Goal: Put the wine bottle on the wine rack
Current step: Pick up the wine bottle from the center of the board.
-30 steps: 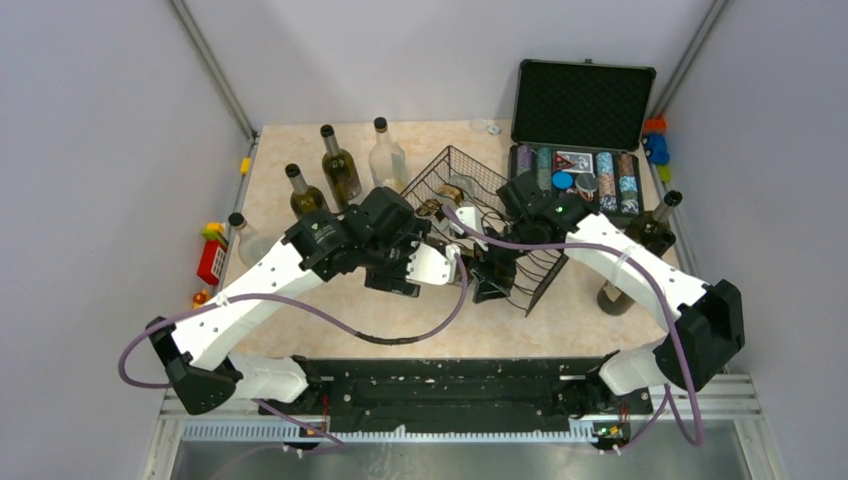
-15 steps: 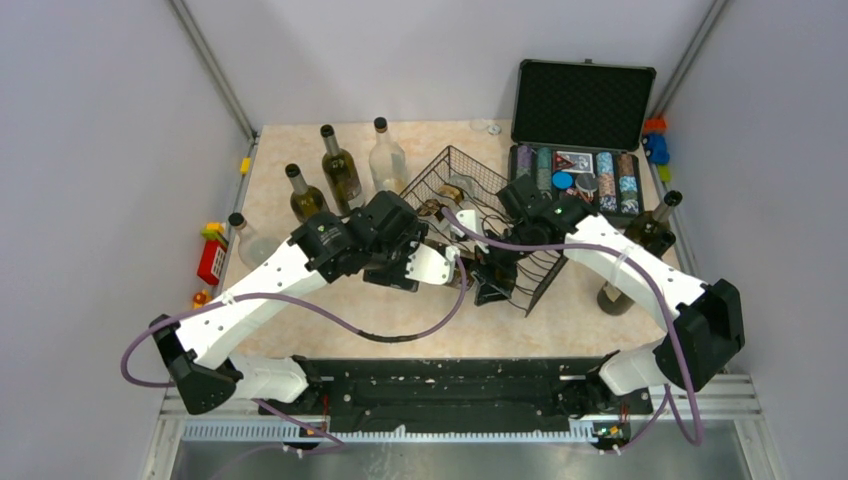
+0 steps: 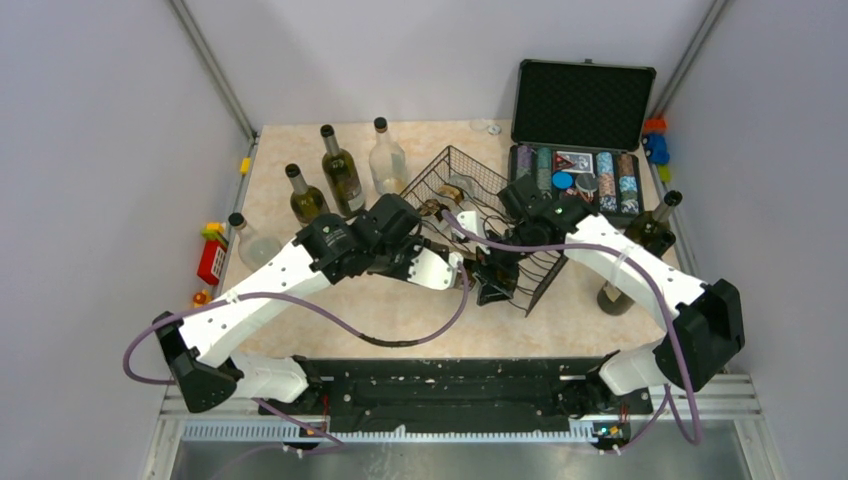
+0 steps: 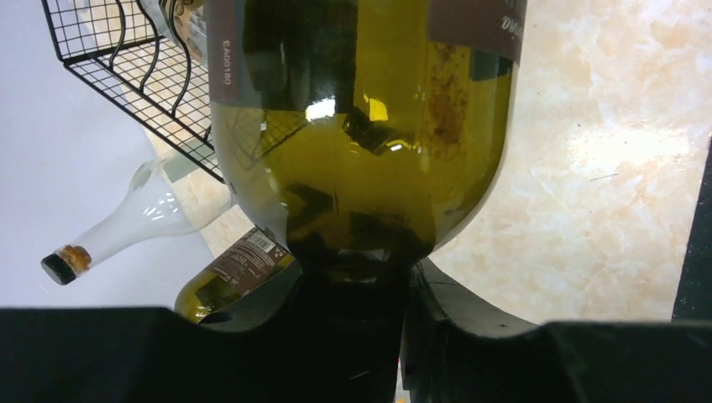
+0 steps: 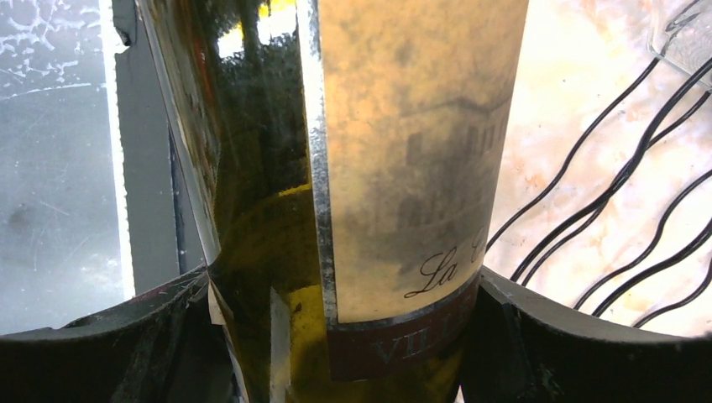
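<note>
Marbled worktop [image 3: 420, 320], black wire wine rack [image 3: 455, 175] at centre. Beside the rack's near-left edge, green wine bottle [image 4: 361, 151], apparently held clear of the cradles. Clamped at its neck end by closed left jaws; gripped round the labelled body by right jaws.

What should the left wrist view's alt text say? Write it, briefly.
A green wine bottle fills the frame, clamped at its neck in the left gripper. Behind it at left are the black wire rack and a corked clear bottle; the marbled table shows at right.
</note>
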`<state>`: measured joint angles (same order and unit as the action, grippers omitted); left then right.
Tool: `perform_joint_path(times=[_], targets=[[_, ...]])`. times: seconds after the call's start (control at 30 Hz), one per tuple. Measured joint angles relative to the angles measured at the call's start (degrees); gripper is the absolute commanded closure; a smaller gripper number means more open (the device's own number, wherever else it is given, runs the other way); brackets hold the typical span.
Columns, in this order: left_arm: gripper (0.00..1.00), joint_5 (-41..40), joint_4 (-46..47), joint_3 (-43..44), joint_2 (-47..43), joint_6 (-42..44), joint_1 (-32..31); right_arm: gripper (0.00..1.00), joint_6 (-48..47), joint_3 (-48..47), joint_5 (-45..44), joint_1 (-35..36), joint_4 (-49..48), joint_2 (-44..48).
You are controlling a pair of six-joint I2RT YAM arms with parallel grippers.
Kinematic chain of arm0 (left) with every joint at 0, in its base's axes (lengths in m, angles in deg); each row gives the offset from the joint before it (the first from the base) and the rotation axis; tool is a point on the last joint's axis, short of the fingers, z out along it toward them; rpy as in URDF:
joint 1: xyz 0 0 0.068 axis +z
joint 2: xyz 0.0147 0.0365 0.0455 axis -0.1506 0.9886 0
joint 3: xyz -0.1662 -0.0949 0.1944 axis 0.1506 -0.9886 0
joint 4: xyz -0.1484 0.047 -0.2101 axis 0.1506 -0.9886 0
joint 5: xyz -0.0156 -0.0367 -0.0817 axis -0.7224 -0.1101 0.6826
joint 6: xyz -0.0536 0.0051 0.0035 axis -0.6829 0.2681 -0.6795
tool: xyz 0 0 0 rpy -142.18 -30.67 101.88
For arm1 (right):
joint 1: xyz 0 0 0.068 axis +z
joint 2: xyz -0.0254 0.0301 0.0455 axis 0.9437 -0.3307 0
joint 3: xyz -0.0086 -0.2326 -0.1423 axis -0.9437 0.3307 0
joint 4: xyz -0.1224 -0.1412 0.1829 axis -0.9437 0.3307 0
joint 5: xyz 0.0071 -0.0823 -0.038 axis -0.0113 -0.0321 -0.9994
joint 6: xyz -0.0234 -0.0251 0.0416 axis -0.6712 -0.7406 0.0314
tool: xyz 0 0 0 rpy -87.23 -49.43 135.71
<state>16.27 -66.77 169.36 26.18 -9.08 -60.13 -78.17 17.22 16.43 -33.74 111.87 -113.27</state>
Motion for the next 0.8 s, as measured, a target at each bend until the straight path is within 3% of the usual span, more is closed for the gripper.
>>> perform_joint_path(times=[0.03,0.13,0.17,0.27,0.37,0.47,0.8], targets=[[0.99,0.07,0.15,-0.04,0.17,-0.2,0.0,1.0,0.02,0.17,0.07,0.0,0.11,0.0],[1.0,-0.17,0.57,-0.35,0.31,-0.28,0.0,1.0,-0.02,0.17,-0.22,-0.02,0.07,0.0],[1.0,-0.28,0.68,-0.48,0.31,-0.42,-0.02,0.94,-0.02,0.17,-0.28,-0.02,0.09,0.02],[1.0,-0.59,1.27,-1.11,0.31,-1.03,-0.04,0.68,-0.02,0.22,-0.94,-0.02,0.04,0.0],[1.0,-0.85,2.45,-2.56,-0.15,-1.55,-0.15,0.27,-0.02,0.79,-1.62,0.0,-0.46,0.0],[1.0,-0.85,3.93,-4.63,-1.42,-2.12,-0.28,0.1,0.04,1.11,-2.08,0.09,-0.66,0.02],[1.0,-1.36,3.56,-8.85,-6.43,-6.34,1.27,0.04,1.51,1.2,-1.53,0.02,-4.37,1.77]])
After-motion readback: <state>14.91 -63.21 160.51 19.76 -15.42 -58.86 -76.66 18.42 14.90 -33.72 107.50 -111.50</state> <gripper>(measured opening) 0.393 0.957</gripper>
